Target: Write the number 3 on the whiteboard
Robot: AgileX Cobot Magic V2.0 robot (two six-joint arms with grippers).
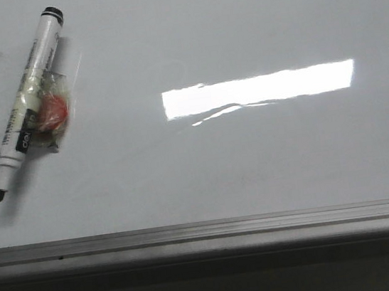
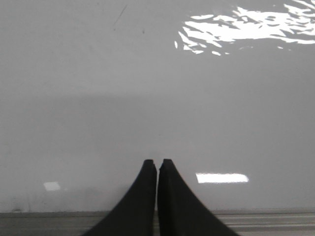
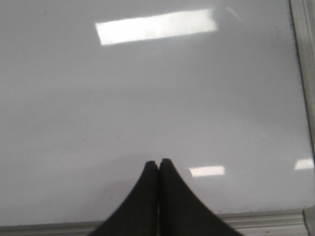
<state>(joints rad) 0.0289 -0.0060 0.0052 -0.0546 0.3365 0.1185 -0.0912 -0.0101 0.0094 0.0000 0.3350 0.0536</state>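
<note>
The whiteboard (image 1: 254, 159) fills the front view, glossy white-grey, with a grey metal rail (image 1: 206, 231) along its near edge. No drawn number 3 shows on it in any view. A white marker pen (image 1: 28, 99) with a black tip lies slanted at the board's far left, a taped-on bundle with an orange-red piece (image 1: 52, 112) against its middle. Neither gripper shows in the front view. My left gripper (image 2: 157, 163) is shut and empty over bare board (image 2: 147, 98). My right gripper (image 3: 158, 162) is shut and empty over bare board (image 3: 147, 98).
A bright rectangular light glare (image 1: 259, 88) lies on the board's middle. A faint dark streak (image 2: 119, 16) marks the board in the left wrist view. The rail (image 3: 303, 59) runs along the board's side and near edge in the right wrist view.
</note>
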